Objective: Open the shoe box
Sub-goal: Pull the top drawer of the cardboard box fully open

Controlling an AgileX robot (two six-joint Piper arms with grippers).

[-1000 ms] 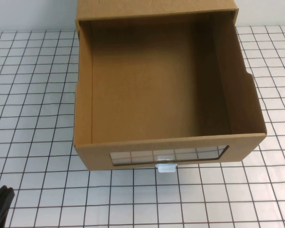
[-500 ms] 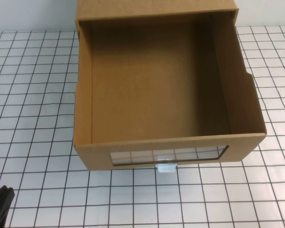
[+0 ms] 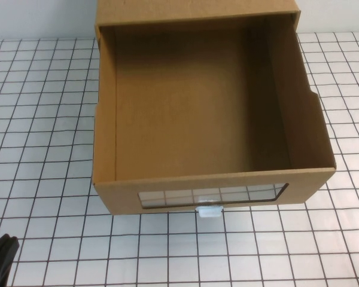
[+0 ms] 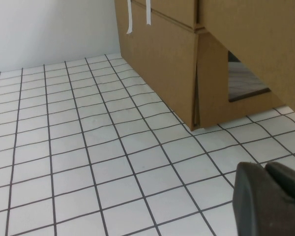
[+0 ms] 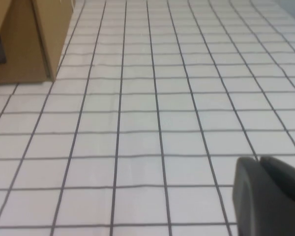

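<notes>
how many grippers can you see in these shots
2. The left gripper, shut, sits at the near left corner of the table, clear of the shoe box. The right gripper, also shut, shows only in its own wrist view, apart from the box.

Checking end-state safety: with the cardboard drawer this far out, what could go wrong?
1. The brown cardboard drawer sits far out of its cardboard sleeve; a bump might skew it or pull it free.
2. The small white pull tab juts from the drawer's front. The left hand, shut, low at the near-left of the table, and the right hand, shut, low off the drawer's right front corner, could clip the tab or a corner if they sweep inward.
</notes>
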